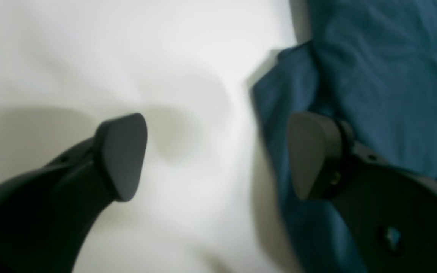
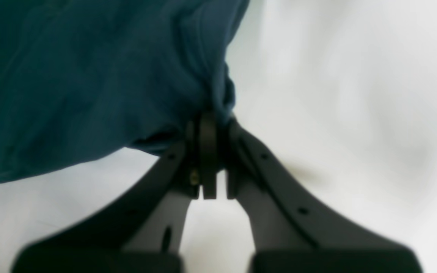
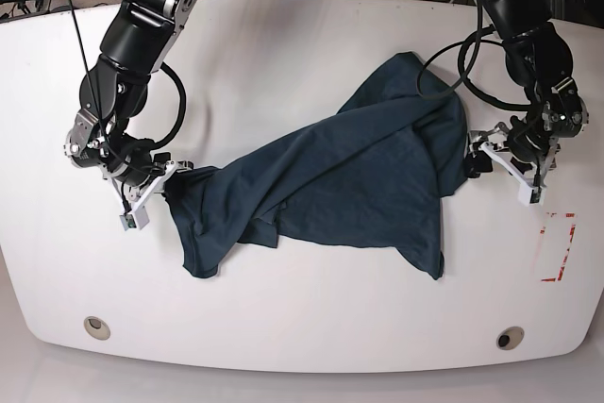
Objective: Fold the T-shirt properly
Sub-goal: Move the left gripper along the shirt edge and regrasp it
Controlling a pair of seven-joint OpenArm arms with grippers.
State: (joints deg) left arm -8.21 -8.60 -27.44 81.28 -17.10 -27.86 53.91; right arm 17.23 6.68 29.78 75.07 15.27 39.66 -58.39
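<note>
The T-shirt (image 3: 349,172), dark navy-teal and heavily wrinkled, lies unfolded across the middle of a white table (image 3: 283,54), stretched on a slant from the near left of the base view up to a peak at the far right. Its lower left end hangs in a narrow flap toward the table's front edge, and another corner points down at the right.

The right gripper (image 2: 212,121) is pinched tight on a bunched edge of the cloth; the right wrist view shows the fabric gathered into the closed jaws and fanning away to the upper left. In the base view this gripper (image 3: 165,176) sits at the shirt's left end, low over the table.

The left gripper (image 1: 218,155) stands wide apart and holds nothing. In the left wrist view one of its fingers (image 1: 121,155) hangs over bare white tabletop while the other is over the shirt's edge; whether that one touches the cloth cannot be told. In the base view this gripper (image 3: 477,153) is just beside the shirt's right edge.

A red outline mark (image 3: 559,247) sits on the table near the right edge, well apart from the shirt. Two round fittings (image 3: 94,327) are set near the front edge.
</note>
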